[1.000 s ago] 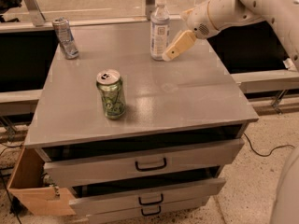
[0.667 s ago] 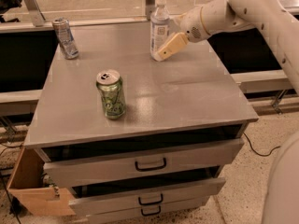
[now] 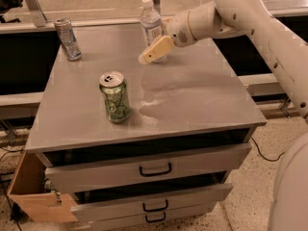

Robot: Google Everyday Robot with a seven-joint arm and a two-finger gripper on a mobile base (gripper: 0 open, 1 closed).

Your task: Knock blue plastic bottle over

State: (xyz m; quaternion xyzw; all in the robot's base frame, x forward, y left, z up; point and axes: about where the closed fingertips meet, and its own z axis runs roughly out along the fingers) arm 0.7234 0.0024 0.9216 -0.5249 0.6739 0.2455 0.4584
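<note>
Clear bluish plastic with a white cap: your bottle (image 3: 151, 23) is tipping to the left near the back edge of the grey cabinet top (image 3: 202, 95). Your gripper (image 3: 155, 51) is around the bottle's middle height on the front side (spread or closed, I cannot tell). A green can (image 3: 115, 97) stands front-left, and a silver can (image 3: 67, 38) stands at the back-left corner.

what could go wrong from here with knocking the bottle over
1. The gripper is beside the tipping blue plastic bottle, near its middle; if the push stops too soon, the bottle may rock back upright instead of falling.
2. The bottle stands close to the back edge of the cabinet top; once down, it might roll off.
3. A bottle rolling left might hit the silver-blue can.
</note>
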